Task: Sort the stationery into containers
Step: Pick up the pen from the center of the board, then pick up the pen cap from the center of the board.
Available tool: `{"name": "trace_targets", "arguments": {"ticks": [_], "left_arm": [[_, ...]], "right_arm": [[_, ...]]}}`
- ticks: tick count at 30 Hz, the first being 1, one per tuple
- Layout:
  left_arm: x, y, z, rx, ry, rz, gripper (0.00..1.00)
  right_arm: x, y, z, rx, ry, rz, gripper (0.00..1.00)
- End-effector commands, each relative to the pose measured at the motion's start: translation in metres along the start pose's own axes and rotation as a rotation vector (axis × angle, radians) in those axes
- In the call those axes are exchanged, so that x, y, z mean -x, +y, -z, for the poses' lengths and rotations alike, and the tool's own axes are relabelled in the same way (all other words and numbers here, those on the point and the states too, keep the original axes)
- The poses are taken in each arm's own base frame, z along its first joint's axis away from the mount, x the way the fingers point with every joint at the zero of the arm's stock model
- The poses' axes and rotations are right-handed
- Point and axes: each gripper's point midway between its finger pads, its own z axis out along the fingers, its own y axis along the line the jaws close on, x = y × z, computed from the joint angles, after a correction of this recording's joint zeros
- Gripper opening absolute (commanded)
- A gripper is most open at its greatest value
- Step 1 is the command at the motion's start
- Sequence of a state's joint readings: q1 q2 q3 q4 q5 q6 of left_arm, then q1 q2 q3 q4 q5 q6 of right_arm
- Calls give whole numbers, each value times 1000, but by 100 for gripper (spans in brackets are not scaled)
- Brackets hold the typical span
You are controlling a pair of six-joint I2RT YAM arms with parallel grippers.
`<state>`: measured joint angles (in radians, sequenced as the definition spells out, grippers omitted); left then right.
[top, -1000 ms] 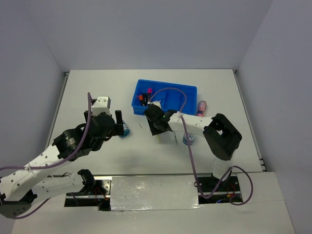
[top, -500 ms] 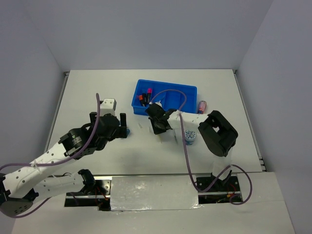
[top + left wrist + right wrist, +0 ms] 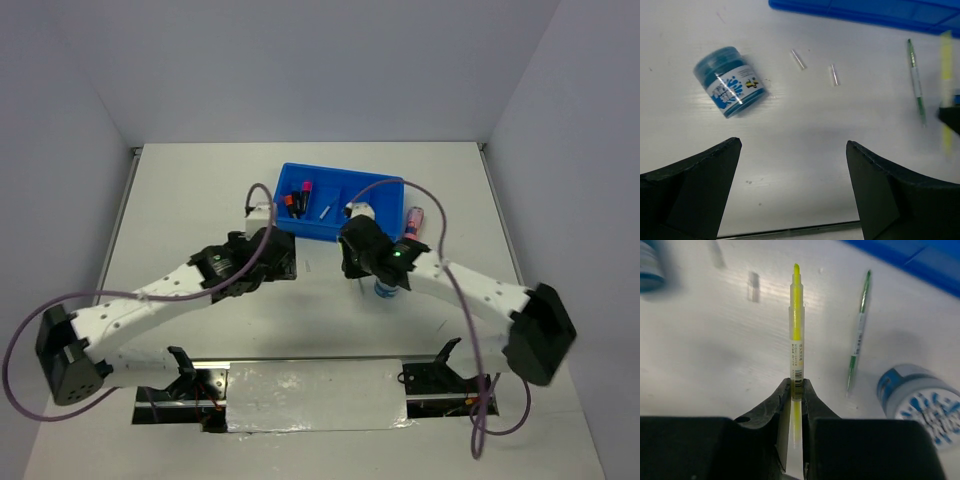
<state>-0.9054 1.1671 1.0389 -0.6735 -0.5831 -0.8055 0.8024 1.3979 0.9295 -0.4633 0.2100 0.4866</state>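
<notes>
- The right end effector (image 3: 796,387) is clenched on a yellow highlighter (image 3: 797,325). Its two fingers pinch the lower end of the barrel at the bottom centre of the right wrist frame, and the rest of the barrel points straight up the frame.
- Whether the yellow highlighter touches the table (image 3: 200,200) cannot be told.
- A thin green pen (image 3: 859,335) lies on the table just right of the yellow highlighter and nearly parallel to it, apart from it.
- A blue-white jar (image 3: 917,400) sits at the lower right of that frame, near the pen's lower end.
- The left end effector (image 3: 792,145) is released, with its dark fingers spread wide at the bottom corners of the left wrist frame and nothing between them.
- A second jar (image 3: 730,82) lies tilted on its side in the upper left of the left wrist frame.
- Two small clear pieces (image 3: 798,59) lie right of the second jar.
- The blue tray (image 3: 385,185) stands at upper centre of the overhead frame, beyond both end effectors.
- Capped highlighters (image 3: 298,198) lie in the tray's left end.
- A pink tube (image 3: 415,220) lies on the table just right of the tray.
</notes>
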Motion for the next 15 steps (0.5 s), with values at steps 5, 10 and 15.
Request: {"name": "trace_targets", "arguments": {"ticks": [5, 10, 15], "left_arm": [[-21, -57, -62, -9, 97, 89, 90], [-30, -74, -100, 70, 126, 103, 69], [-32, -83, -125, 134, 140, 123, 64]], "right_arm": [[20, -36, 77, -63, -172, -79, 0], [22, -50, 103, -58, -234, -87, 0], [15, -58, 109, -66, -245, -83, 0]]}}
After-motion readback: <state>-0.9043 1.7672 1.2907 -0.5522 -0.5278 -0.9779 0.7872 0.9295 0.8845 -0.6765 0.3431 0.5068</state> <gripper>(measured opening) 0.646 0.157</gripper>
